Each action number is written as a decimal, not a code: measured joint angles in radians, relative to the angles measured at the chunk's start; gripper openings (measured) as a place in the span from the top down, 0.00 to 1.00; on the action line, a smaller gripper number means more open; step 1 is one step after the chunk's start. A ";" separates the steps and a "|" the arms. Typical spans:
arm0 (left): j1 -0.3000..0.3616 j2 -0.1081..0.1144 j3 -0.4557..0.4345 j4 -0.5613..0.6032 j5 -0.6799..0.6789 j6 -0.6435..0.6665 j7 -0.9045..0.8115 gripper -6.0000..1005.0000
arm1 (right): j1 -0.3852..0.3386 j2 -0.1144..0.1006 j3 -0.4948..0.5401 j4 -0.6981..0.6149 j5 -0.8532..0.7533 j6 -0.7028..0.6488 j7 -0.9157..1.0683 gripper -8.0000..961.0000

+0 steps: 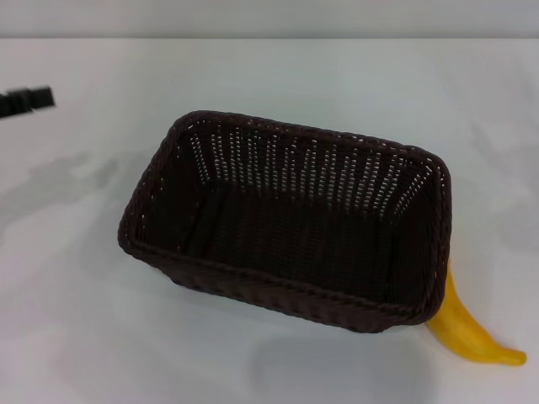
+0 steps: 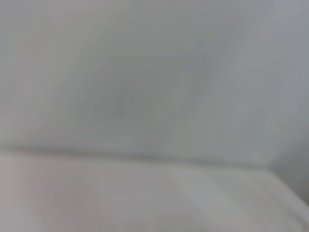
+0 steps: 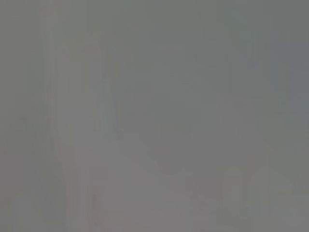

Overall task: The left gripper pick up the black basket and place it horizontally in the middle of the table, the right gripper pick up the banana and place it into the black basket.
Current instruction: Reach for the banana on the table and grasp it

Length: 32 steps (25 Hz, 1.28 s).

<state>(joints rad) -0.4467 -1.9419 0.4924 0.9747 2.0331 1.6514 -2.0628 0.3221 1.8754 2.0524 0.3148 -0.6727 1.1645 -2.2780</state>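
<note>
We cannot tell the left gripper's state, and 1 banana (image 1: pixel 467 328) wedged against the black basket (image 1: pixel 290 223) may roll.

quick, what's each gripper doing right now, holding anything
Left gripper: only a black part shows at the far left edge of the table; open or closed cannot be told, and it holds nothing visible.
Right gripper: not in view.
</note>
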 joint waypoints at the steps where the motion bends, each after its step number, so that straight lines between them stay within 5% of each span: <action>1: 0.003 -0.005 -0.026 -0.006 -0.014 0.000 0.034 0.39 | -0.003 -0.011 0.000 0.012 -0.024 -0.005 0.027 0.11; 6: 0.052 -0.025 -0.072 -0.017 -0.168 -0.002 0.197 0.39 | -0.029 -0.083 0.008 0.105 -0.210 -0.015 0.223 0.11; 12: 0.094 -0.031 -0.076 -0.021 -0.260 -0.011 0.286 0.39 | -0.098 -0.126 0.030 0.287 -0.398 -0.004 0.446 0.11; 17: 0.116 -0.045 -0.081 -0.021 -0.271 -0.030 0.332 0.39 | -0.127 -0.110 0.186 0.486 -0.759 0.087 0.648 0.11; 23: 0.118 -0.058 -0.113 -0.022 -0.271 -0.047 0.349 0.39 | -0.105 -0.074 0.337 0.713 -1.131 0.403 0.789 0.11; 32: 0.118 -0.062 -0.118 -0.031 -0.270 -0.063 0.351 0.39 | -0.077 -0.064 0.234 0.926 -1.265 0.584 0.996 0.11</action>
<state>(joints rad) -0.3284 -2.0040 0.3742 0.9438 1.7633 1.5888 -1.7114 0.2446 1.8117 2.2860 1.2404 -1.9374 1.7482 -1.2821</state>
